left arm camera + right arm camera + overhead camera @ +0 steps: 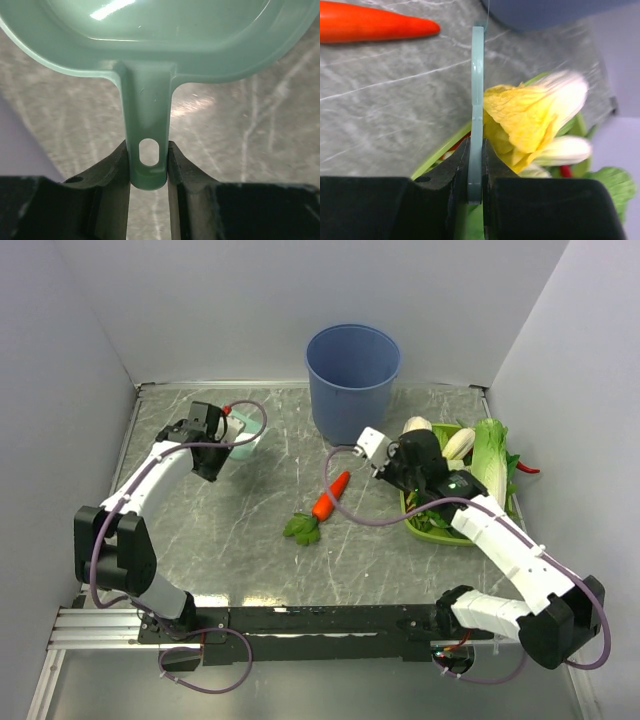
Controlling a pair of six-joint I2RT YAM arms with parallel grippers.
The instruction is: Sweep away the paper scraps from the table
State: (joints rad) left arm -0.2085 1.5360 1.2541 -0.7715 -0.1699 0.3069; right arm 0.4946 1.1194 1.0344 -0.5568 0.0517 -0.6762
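The grey-green marbled counter (pixel 230 530) carries a blue bucket (pixel 353 380) at twelve o'clock, a carrot (pixel 330 497) at its middle and a vegetable tray (pixel 430 535) at three.

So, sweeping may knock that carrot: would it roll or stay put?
It probably rolls: the carrot is round, tapered and smooth, lying flat on the table. Its taper would likely curve it round. The leafy top looks floppy and may drag, slowing it.

Bright, soft, even overhead light.
Faint shadows on the table (pixel 232 532); white glare on the dustpan (pixel 165 30); the yellow leafy vegetable (pixel 530 115) is blurred.
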